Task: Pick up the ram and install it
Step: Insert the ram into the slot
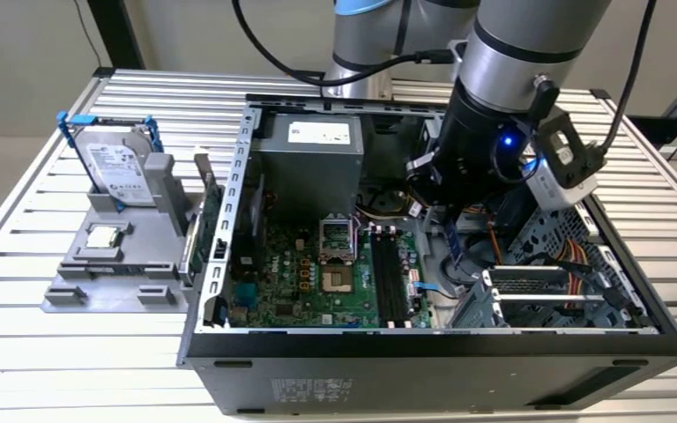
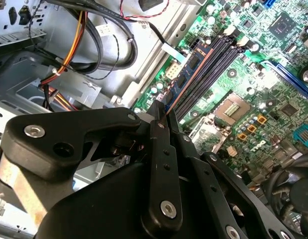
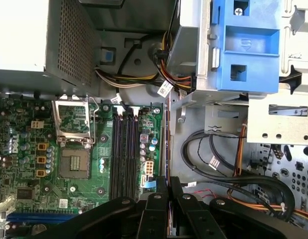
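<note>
My gripper hangs inside the open computer case, shut on the ram. The ram is a thin blue stick with dark chips, held on edge and pointing down at the motherboard. In the second wrist view the ram runs out from between the black fingers, alongside the dark memory slots. In the first wrist view its thin edge stands just beside the board's rim, a little off the slots. It hangs above the board, not seated in a slot.
A grey power supply fills the case's back. The CPU socket lies beside the slots. Loose cables and a blue drive cage crowd the other side. Outside, at the exterior view's left, a hard drive stands in a grey holder.
</note>
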`<state>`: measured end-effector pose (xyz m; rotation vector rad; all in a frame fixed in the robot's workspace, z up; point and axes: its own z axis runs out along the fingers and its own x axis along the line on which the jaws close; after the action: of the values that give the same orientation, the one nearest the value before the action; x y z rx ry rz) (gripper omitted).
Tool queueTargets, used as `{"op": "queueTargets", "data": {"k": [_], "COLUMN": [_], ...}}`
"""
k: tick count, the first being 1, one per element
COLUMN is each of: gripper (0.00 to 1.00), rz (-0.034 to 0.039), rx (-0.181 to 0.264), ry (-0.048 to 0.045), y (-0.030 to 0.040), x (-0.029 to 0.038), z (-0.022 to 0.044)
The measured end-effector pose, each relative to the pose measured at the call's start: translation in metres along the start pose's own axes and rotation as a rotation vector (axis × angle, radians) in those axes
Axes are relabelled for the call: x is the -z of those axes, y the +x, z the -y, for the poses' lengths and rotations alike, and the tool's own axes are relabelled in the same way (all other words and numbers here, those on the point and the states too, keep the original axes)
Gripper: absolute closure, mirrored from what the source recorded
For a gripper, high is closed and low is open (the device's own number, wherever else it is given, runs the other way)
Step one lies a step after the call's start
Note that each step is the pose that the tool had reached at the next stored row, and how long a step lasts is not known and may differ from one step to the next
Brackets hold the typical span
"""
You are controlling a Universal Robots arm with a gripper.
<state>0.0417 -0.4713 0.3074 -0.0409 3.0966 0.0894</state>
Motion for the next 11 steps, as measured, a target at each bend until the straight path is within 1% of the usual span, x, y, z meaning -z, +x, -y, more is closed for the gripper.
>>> {"op": "queueTargets", "data": {"k": [11], "gripper": [1.0], "rz": [0.0], "rx": [0.0], "ry": [0.0003], "y": [0.0002], "x": [-0.0033], "z": [0.0002]}}
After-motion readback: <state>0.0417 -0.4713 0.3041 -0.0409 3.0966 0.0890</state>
